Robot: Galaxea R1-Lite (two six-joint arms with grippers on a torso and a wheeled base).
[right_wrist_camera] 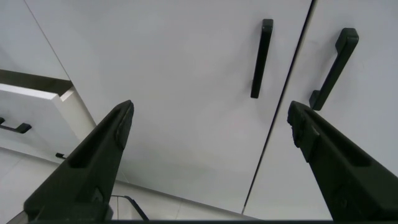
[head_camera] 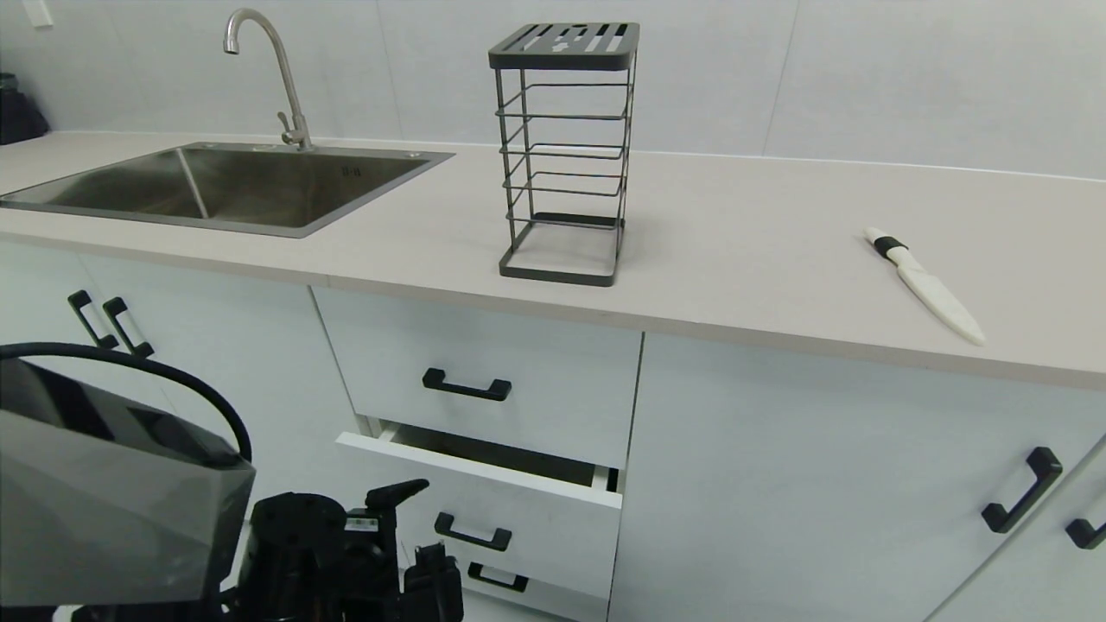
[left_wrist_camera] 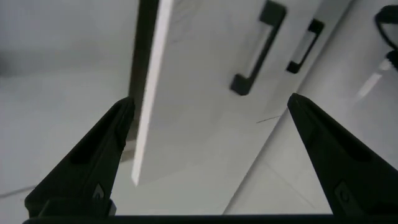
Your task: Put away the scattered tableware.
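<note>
- The white knife (head_camera: 924, 285) is lying on the tabletop (head_camera: 734, 225), far right of the wire knife rack (head_camera: 563, 155), with its handle far and its tip near-right.
- The left claw (left_wrist_camera: 209, 101) and right claw (right_wrist_camera: 209, 107) are gaping apart, empty, low before the cupboard doors; the right is probably nearer.

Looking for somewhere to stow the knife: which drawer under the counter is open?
The middle drawer: its front juts forward, leaving a dark gap, while the top drawer sits flush.

Sink (head_camera: 242, 186) runs off the left edge, a dark object (head_camera: 17, 108) at upper left is clipped too, the half-open drawer (head_camera: 518, 510) hides its inside, and the cabinet handles (left_wrist_camera: 258, 46) in the left wrist view come through blurred.
</note>
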